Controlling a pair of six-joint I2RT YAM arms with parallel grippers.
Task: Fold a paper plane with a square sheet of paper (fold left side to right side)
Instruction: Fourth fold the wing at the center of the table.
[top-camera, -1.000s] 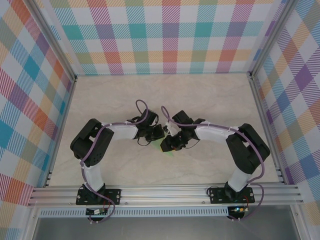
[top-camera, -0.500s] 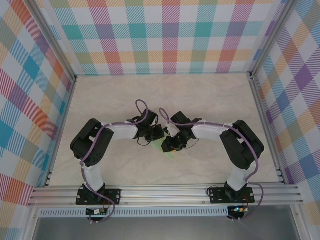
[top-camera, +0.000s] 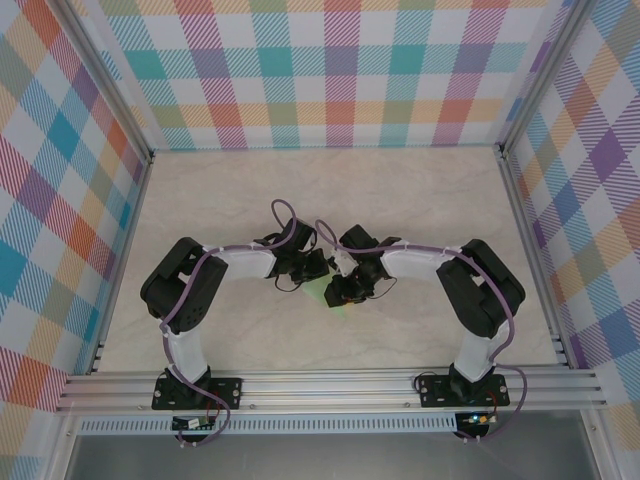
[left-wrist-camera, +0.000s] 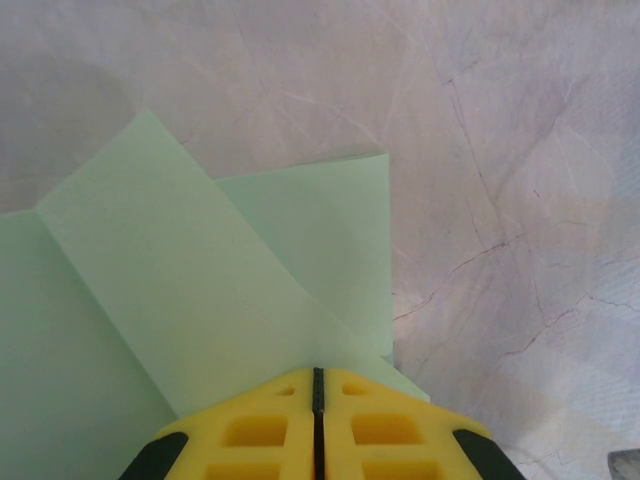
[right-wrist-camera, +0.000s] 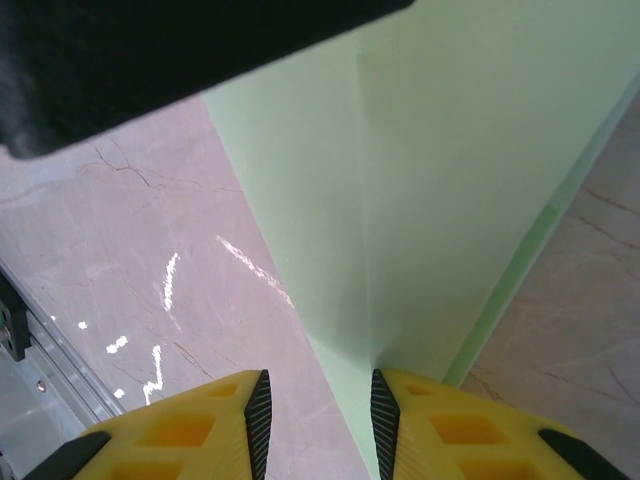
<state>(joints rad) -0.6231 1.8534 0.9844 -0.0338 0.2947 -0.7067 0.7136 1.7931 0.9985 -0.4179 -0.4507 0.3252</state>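
Observation:
The square sheet of paper (top-camera: 328, 297) lies partly folded on the marble table between both arms, pale green with a diagonal flap (left-wrist-camera: 180, 270) laid over it. My left gripper (left-wrist-camera: 318, 372) is shut, and its yellow tips rest on the flap's lower end; whether paper is pinched between them I cannot tell. My right gripper (right-wrist-camera: 315, 385) stands open a finger's width. A raised part of the sheet (right-wrist-camera: 450, 170) runs down to its right fingertip (right-wrist-camera: 385, 395), and bare table shows under the left one. In the top view the two grippers (top-camera: 318, 266) (top-camera: 340, 290) nearly touch over the paper.
The left arm's dark body (right-wrist-camera: 150, 60) hangs close above the right gripper. An aluminium rail (top-camera: 330, 385) runs along the near edge, and checkered walls (top-camera: 340, 70) close the back and sides. Open marble table (top-camera: 330, 190) lies behind the arms.
The right arm has lowered its gripper a little towards the paper. The left arm and its shut gripper have stayed put.

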